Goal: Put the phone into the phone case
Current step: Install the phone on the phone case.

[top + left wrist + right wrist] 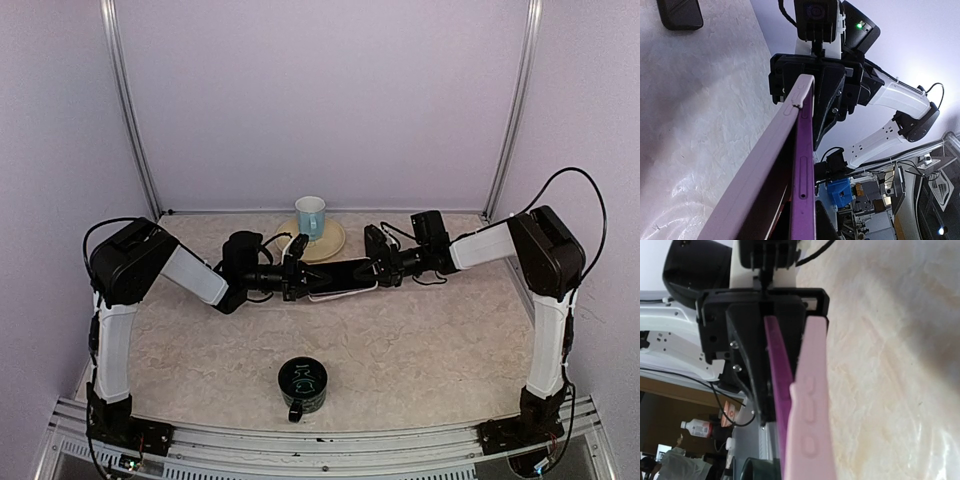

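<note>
Two arms meet over the middle of the tabletop [420, 340], the left gripper [293, 272] reaching in from the left and the right gripper [378, 268] from the right. The phone [803, 175] and the phone case [769, 170] span the gap between them, held roughly flat above the surface. The phone is purple and thin. The phone case is pale pink, with raised side buttons showing on its edge in both wrist views. The two parts lie face to face in a shallow wedge: they touch at the end nearest the right gripper and stand slightly apart at the end nearest the left gripper. The phone is therefore not seated flush in the phone case. The left fingers are pressed together on the near end of the phone. The phone case appears to sit inside the same pinch, but the right wrist view is too foreshortened to confirm this. The right fingers bracket the opposite end of the phone and phone case, one on each side. They press on it. A pale blue mug [310, 215] stands on a yellow plate [336, 242] behind the grippers. A dark green mug [302, 385] stands well apart on the near side of the tabletop.
</note>
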Tool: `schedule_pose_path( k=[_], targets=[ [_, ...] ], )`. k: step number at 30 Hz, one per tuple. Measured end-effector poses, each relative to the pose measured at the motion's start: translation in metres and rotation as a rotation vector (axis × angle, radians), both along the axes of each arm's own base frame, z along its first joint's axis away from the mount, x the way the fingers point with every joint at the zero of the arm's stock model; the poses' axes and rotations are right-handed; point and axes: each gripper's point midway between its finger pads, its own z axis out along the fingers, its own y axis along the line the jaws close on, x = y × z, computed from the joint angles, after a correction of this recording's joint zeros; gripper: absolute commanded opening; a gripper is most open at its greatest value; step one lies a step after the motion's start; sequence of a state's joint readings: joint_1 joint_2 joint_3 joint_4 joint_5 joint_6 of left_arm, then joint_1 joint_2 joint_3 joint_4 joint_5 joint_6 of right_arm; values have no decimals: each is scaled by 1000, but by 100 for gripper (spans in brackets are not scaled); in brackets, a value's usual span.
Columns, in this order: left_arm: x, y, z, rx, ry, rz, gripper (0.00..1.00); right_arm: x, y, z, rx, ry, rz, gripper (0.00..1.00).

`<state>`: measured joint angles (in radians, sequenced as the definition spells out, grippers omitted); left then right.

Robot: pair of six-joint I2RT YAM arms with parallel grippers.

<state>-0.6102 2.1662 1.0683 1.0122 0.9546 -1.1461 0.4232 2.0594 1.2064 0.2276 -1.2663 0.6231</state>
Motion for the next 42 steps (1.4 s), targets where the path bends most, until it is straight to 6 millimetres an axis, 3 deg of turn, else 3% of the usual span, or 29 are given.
schedule_pose_path(
  k=[2,21,33,42],
  targets=[
    [0,0,0,0,2,0,21,0,0,1,6,-3,3,0],
    [3,12,16,-2,3,46,39,-3,6,9,46,-53,18,0],
    [21,41,38,64,-78,178,45,-8,5,15,72,-54,26,0],
    [26,51,52,102,-171,224,62,-15,2,16,78,-65,37,0]
  ],
)
